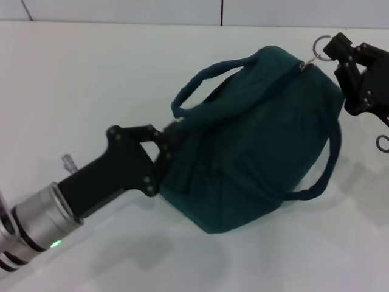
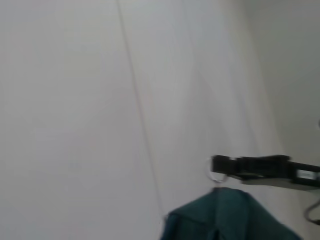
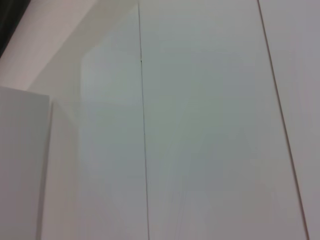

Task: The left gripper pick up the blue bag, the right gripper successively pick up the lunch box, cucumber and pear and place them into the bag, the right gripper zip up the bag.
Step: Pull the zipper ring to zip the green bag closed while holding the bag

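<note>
The blue bag (image 1: 255, 146) lies tilted in the middle of the head view, its two handles (image 1: 206, 82) loose, and its top looks closed. My left gripper (image 1: 165, 149) is shut on the bag's left side. At the bag's upper right corner, my right gripper (image 1: 336, 50) is shut on the zipper pull ring (image 1: 322, 44). The left wrist view shows the bag's top (image 2: 230, 217) with the right gripper (image 2: 222, 165) and the ring (image 2: 217, 175) just above it. The lunch box, cucumber and pear are out of view.
A white table (image 1: 91, 79) runs under and around the bag, with a white wall behind it. A small grey ring (image 1: 383, 143) hangs below the right gripper at the right edge. The right wrist view shows only white panels (image 3: 200, 125).
</note>
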